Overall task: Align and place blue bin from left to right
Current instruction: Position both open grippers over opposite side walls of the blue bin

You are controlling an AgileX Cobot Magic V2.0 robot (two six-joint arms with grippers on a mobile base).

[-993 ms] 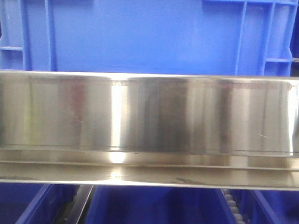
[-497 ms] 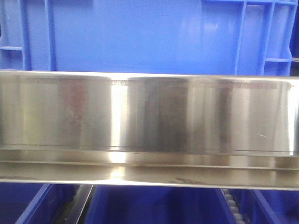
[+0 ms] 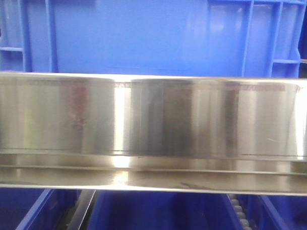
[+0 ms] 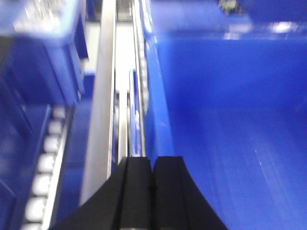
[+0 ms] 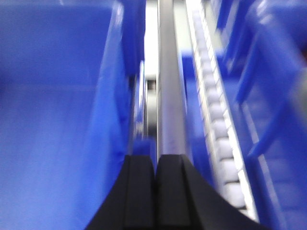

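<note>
Nothing has visibly moved in the last second: the blue bin [image 3: 146,34] sits as before behind a steel rail [image 3: 153,120], filling the top of the front view. The left gripper [image 4: 153,165] is closed, fingers pressed together, by the bin's left wall. The right gripper [image 5: 156,163] is likewise closed by its right wall, near white rollers [image 5: 220,139].

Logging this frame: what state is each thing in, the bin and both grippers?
blue bin: upright, open-topped, inside bare where visible.
left gripper: shut, fingers pressed together, nothing seen between them.
right gripper: shut, fingers pressed together, nothing seen between them.
</note>
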